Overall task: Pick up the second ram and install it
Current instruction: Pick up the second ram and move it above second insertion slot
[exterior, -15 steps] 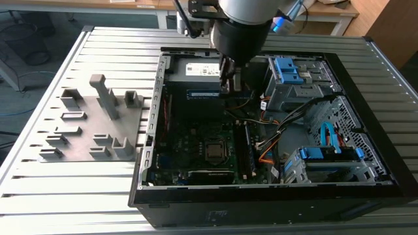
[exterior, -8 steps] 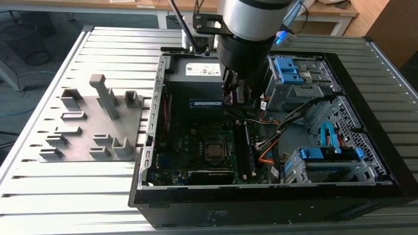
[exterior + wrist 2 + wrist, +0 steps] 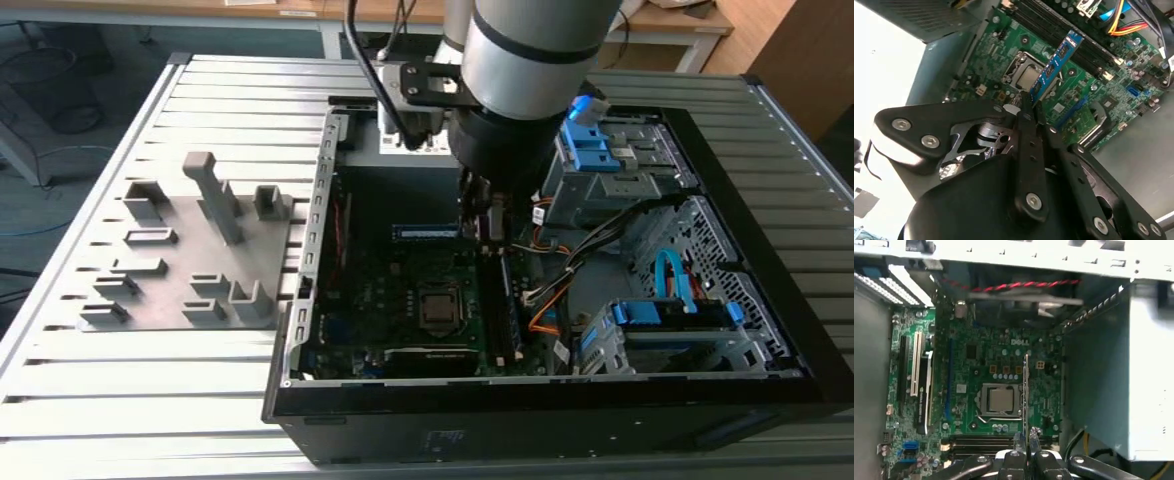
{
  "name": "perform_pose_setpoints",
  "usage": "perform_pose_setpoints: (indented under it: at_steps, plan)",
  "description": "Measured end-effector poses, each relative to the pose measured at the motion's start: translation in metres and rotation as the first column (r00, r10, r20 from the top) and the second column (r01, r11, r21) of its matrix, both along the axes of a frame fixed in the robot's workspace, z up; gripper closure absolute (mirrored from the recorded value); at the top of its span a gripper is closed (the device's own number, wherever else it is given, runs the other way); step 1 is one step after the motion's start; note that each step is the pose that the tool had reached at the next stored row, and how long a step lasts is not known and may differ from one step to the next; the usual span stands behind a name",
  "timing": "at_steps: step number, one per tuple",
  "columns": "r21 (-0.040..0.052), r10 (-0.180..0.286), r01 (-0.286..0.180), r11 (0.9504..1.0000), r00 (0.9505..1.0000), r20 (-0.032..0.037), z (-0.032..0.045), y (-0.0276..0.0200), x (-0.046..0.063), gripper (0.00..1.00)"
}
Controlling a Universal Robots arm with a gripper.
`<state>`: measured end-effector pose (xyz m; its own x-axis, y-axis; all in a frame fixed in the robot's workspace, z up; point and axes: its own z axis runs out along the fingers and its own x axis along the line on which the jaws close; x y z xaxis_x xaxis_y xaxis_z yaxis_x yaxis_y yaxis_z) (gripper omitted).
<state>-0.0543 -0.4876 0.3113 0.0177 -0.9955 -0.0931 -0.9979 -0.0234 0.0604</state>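
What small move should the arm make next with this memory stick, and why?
Probably turn the wrist. The jaws hold the memory stick above the processor socket, and it seems to run crosswise to the black memory slots, so it can't drop in yet.

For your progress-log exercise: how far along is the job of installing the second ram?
Done: the second ram has been picked up. In hand: the gripper clamps it, tilted, above the motherboard. Left: it is not yet seated in the memory slots.
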Motion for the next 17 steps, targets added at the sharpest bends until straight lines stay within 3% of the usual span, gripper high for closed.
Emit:
perform_pose_setpoints:
  at_steps: [8, 11, 17]
  plan:
    - [0.0, 0.0, 0.0, 1.0, 1.0, -0.0001, -0.0143, -0.0046, 0.019, 0.86]
    - [-0.0001, 0.0, 0.0, 1.0, 1.0, -0.0001, -0.0189, -0.006, 0.02, 0.86]
    - [-0.0002, 0.0, 0.0, 1.0, 1.0, -0.0001, -0.0194, -0.0061, 0.02, 0.86]
